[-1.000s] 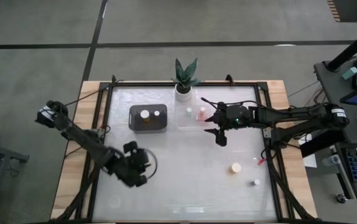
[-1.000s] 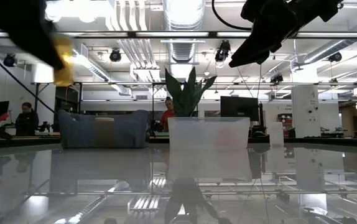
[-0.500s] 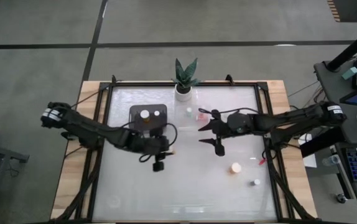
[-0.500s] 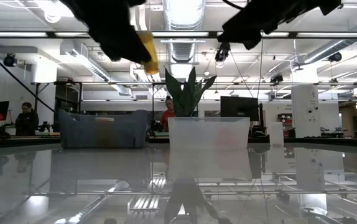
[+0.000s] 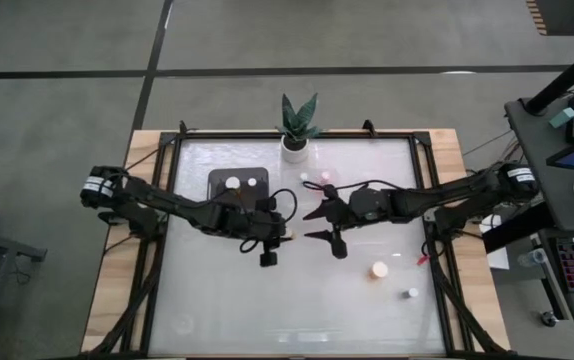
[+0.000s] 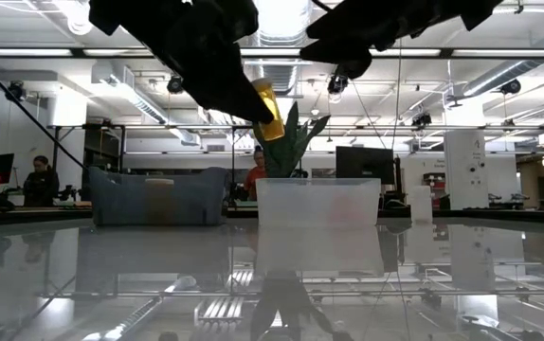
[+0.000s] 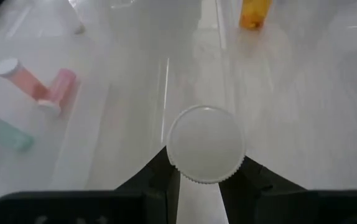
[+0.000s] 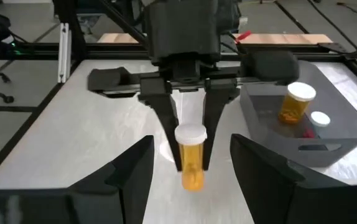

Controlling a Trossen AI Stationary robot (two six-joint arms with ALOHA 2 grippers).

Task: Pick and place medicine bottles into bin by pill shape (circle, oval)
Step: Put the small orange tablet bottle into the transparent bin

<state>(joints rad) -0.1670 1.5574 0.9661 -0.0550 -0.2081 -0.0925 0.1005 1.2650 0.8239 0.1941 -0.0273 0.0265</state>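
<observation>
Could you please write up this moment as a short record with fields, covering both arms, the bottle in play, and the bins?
left gripper: shut on the amber bottle, held above the table centre
right gripper: open, facing the left gripper, empty
handover: not yet made
grey bin: holds two white-capped bottles
clear bin: holds pink bottles
loose on table: two bottles near the right side
potted plant: at the far edge

Glossy table (image 5: 297,300), translucent amber bottle (image 8: 191,155)

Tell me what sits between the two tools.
Only the amber bottle, clamped in the left tool facing the open right tool; right wrist view shows it.
</observation>
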